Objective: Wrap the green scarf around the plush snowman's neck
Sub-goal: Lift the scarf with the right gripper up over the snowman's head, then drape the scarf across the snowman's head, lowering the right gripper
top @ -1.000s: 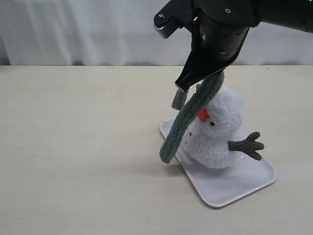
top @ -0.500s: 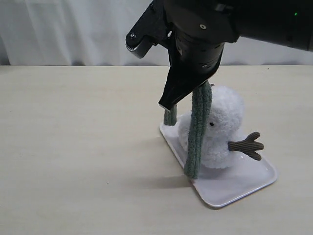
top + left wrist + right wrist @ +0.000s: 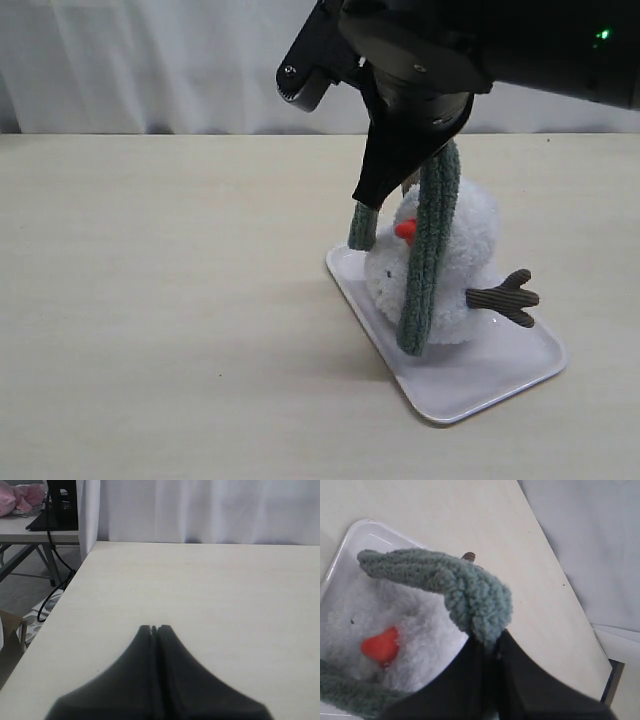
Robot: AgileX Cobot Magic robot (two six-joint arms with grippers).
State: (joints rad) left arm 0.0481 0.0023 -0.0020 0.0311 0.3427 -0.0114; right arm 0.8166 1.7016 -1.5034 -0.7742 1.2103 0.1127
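Overhead, we see the right arm reach in from the upper right of the exterior view. Its wrist is bent so that the right gripper [image 3: 372,192] points down and leftward, just above the plush snowman [image 3: 472,235]. Its jaws are pinched tight on the green scarf [image 3: 432,230], gripping it at a fold. The longer length hangs down across the snowman's face, just right of the orange nose [image 3: 405,231], reaching the white tray [image 3: 500,385]. A shorter end dangles left of the head. The snowman sits on the tray, right of the table's [image 3: 150,300] middle. The left gripper [image 3: 155,628] points across the table with jaws pressed together.
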